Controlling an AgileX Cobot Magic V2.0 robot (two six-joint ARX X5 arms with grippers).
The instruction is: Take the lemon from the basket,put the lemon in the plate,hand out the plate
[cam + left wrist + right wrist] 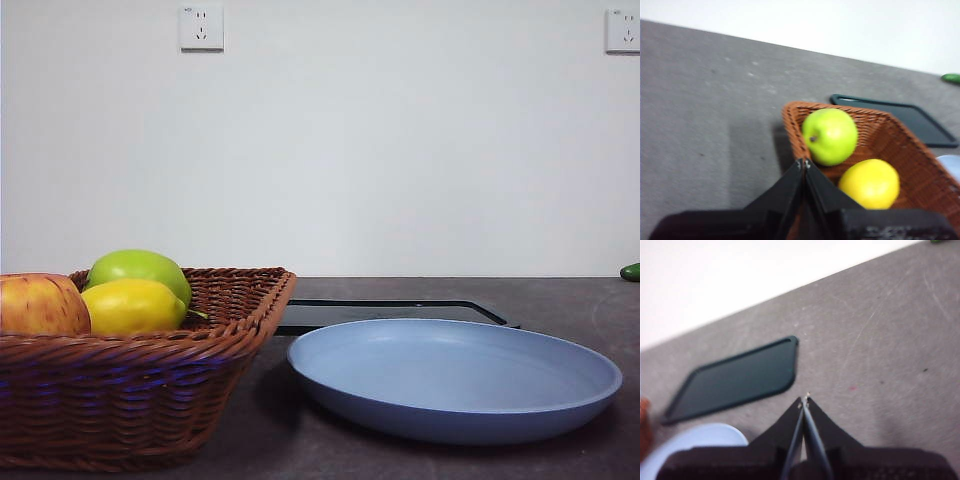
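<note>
The yellow lemon (133, 306) lies in the brown wicker basket (130, 400) at the front left, between a green apple (140, 270) and a red-yellow apple (40, 304). The light blue plate (455, 378) sits empty to the right of the basket. In the left wrist view my left gripper (804, 163) is shut and empty, low by the basket (900, 150), with the lemon (870, 183) and green apple (830, 136) ahead of it to the right. My right gripper (804, 400) is shut and empty above the bare table, with the plate's edge (690, 442) at the side. Neither arm shows in the front view.
A flat black tray (390, 313) lies behind the plate; it also shows in the right wrist view (735, 379) and the left wrist view (910, 120). A small green thing (630, 271) lies at the far right table edge. The table top is dark grey.
</note>
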